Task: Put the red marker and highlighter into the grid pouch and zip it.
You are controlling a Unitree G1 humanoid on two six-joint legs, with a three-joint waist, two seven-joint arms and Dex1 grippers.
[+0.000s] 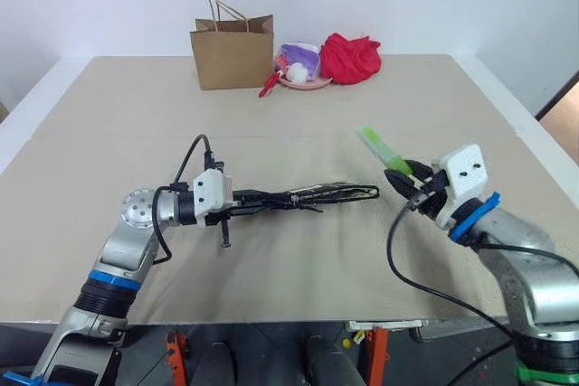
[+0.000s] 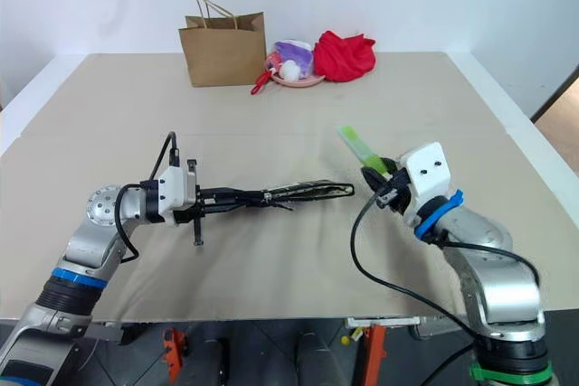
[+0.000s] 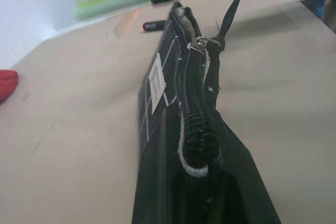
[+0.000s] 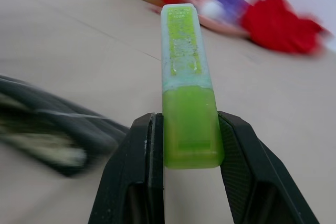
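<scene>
My left gripper (image 1: 237,201) is shut on one end of the grid pouch (image 1: 317,193). It holds the pouch edge-up just above the table, stretching toward my right arm. The zipper pull (image 3: 202,44) sits partway along the top edge of the pouch (image 3: 173,129). My right gripper (image 1: 409,180) is shut on the lime-green highlighter (image 1: 380,148), lifted off the table just right of the pouch's free end. Its black fingers (image 4: 136,171) clamp the green cap, and the pale barrel (image 4: 184,45) points away. The red marker (image 3: 155,25) lies on the table past the pouch's far end.
At the back of the beige table (image 1: 109,115) stand a brown paper bag (image 1: 232,50), a pink dish with purple and white items (image 1: 301,65) and a red cloth bundle (image 1: 351,58). My arms' black cables hang near the front edge.
</scene>
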